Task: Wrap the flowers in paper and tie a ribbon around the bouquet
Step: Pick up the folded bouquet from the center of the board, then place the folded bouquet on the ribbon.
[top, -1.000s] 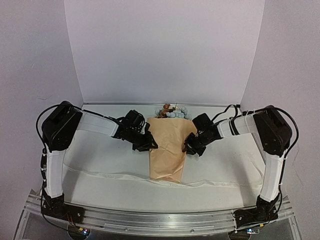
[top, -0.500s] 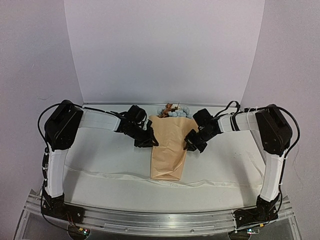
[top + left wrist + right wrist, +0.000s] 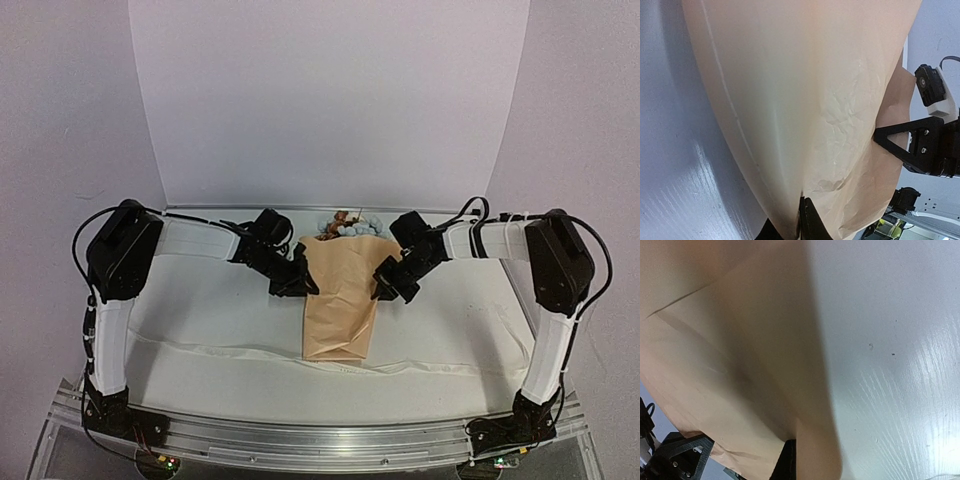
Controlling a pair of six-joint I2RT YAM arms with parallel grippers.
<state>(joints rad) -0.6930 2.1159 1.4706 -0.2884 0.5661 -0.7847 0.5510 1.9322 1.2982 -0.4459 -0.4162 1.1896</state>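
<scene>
Filling both wrist views, the paper (image 3: 790, 100) shows flowers (image 3: 345, 222) only from overhead.

We look down on a tan paper cone (image 3: 340, 300) lying mid-counter, its narrow end toward the arm bases. Pale blue and brown-orange flower heads (image 3: 345, 224) crowd its far, wide mouth. The left arm (image 3: 200, 242) and the right arm (image 3: 490, 242) reach in from either side, jaws pinched on the cone's upper edges. A thin cream-white ribbon (image 3: 430, 369) trails across the white counter (image 3: 200, 310), meeting the cone's narrow end.
</scene>
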